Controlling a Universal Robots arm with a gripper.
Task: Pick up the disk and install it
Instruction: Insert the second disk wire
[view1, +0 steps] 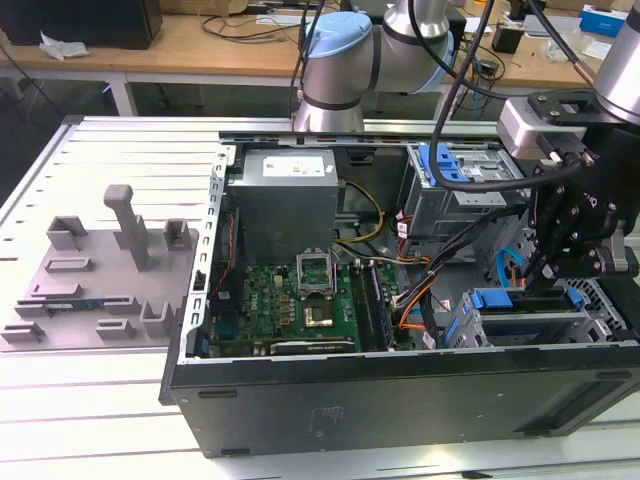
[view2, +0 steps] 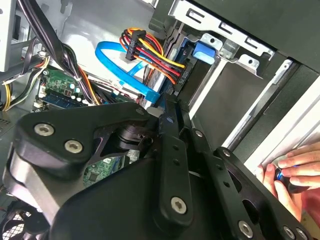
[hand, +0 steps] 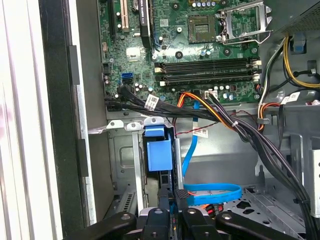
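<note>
The disk (view1: 520, 303) stands on edge in the lower drive bay at the case's front corner, on the exterior view's right, and its blue carrier frame (hand: 157, 155) shows end-on in the first wrist view. My gripper (view1: 540, 268) hangs straight over it. Its two black fingers come down side by side to the disk's upper edge, with almost no gap between them, in both wrist views (hand: 173, 197) (view2: 167, 106). The gripper is shut, tips at the disk's top edge. A blue flat cable (hand: 210, 192) and a bundle of red, yellow and black wires (view2: 152, 55) lie right beside the fingers.
The open case holds a green motherboard (view1: 300, 300), a grey power supply box (view1: 285, 200) and an upper perforated cage with a blue latch (view1: 455, 165). A person's hands hold a small dark device beyond the case. A grey fixture plate (view1: 100, 270) lies on the exterior view's left.
</note>
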